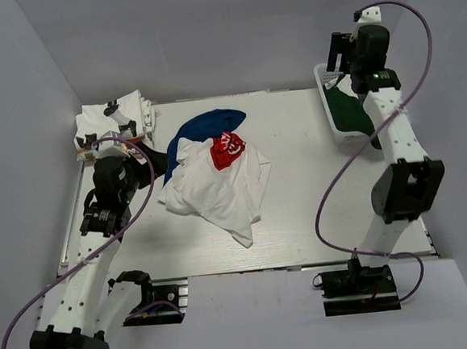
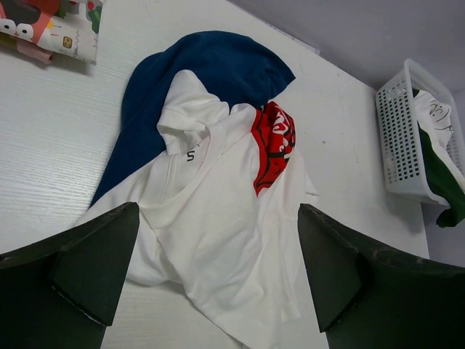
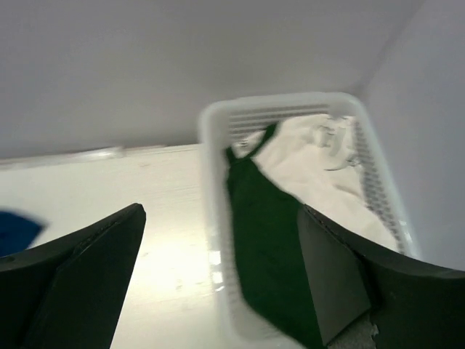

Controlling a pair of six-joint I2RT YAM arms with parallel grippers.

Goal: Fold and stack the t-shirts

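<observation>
A crumpled white t-shirt (image 1: 217, 193) with a red print (image 1: 227, 149) lies mid-table, partly on top of a plain dark blue t-shirt (image 1: 207, 126). In the left wrist view the white tee (image 2: 225, 182) covers the blue one (image 2: 211, 62). My left gripper (image 1: 156, 159) is open and empty, hovering at the white tee's near-left edge (image 2: 218, 211). My right gripper (image 1: 339, 61) is open and empty above the white basket's rim (image 3: 221, 211). A white tee and a dark green garment lie in that basket.
The white mesh basket (image 1: 330, 112) stands at the far right edge; it also shows in the left wrist view (image 2: 399, 138). Folded cartoon-print tees (image 1: 115, 123) are stacked at the far left corner. Grey walls close in the table on three sides.
</observation>
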